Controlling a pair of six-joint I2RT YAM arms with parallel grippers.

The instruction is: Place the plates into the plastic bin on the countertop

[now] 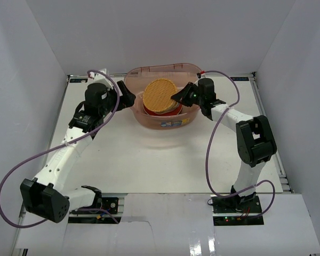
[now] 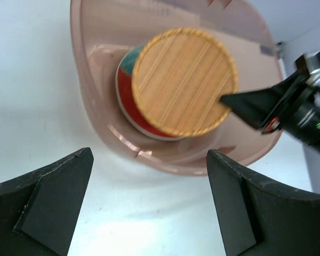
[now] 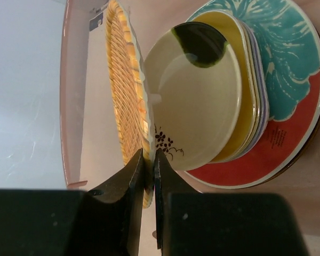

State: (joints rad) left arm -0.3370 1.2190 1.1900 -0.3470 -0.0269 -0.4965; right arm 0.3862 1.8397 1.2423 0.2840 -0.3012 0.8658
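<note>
Top external view: right gripper (image 1: pixel 177 97) pinches the orange woven plate (image 1: pixel 160 96) by its rim over the stack (image 3: pixel 245 106) inside the plastic bin (image 1: pixel 149 70); left gripper (image 1: pixel 129 100) gapes alongside. No plates show outside; only releasing seems left.

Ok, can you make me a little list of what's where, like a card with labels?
plastic bin: pinkish, translucent, on the white countertop
inside: stack of plates, cream plate uppermost
orange woven plate: tilted above the stack, held by its rim
right end effector: shut on the woven plate
left end effector: open, empty, beside the bin
</note>
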